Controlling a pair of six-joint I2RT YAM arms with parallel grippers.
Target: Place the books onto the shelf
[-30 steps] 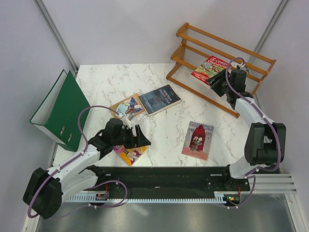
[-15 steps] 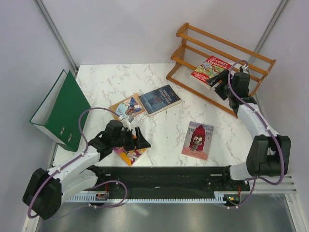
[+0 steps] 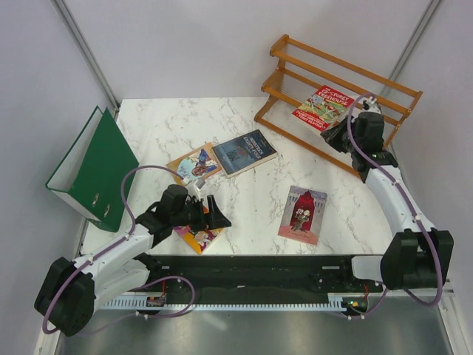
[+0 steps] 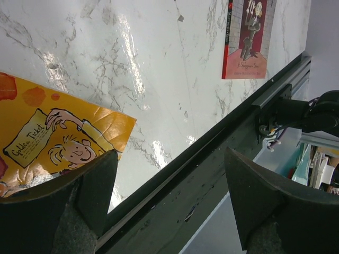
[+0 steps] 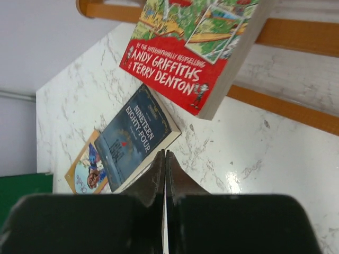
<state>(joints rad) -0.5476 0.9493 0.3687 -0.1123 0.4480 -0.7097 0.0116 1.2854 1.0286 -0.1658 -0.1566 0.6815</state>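
A red cartoon-cover book (image 3: 323, 107) (image 5: 196, 47) leans on the lower tier of the orange-brown wooden shelf (image 3: 347, 70) (image 5: 296, 34). Just in front of it, below its near corner, my right gripper (image 3: 338, 137) (image 5: 165, 154) is shut on nothing. On the table lie the dark blue book (image 3: 244, 152) (image 5: 135, 137), the tan book (image 3: 194, 164) (image 5: 87, 169), the pink book (image 3: 303, 214) (image 4: 249, 37) and the purple-and-yellow book (image 3: 198, 235) (image 4: 58, 137). My left gripper (image 3: 214, 211) (image 4: 169, 159) hangs open over that last book's right edge, touching nothing.
A large green ring binder (image 3: 96, 166) stands open at the table's left edge. A black rail (image 3: 251, 270) runs along the near edge under both arms. Grey walls close in on the left, back and right, right behind the shelf.
My right gripper, already open beside the red book, drew back slightly to the right and closed empty. The red book stays on the shelf. The left arm has hardly moved.
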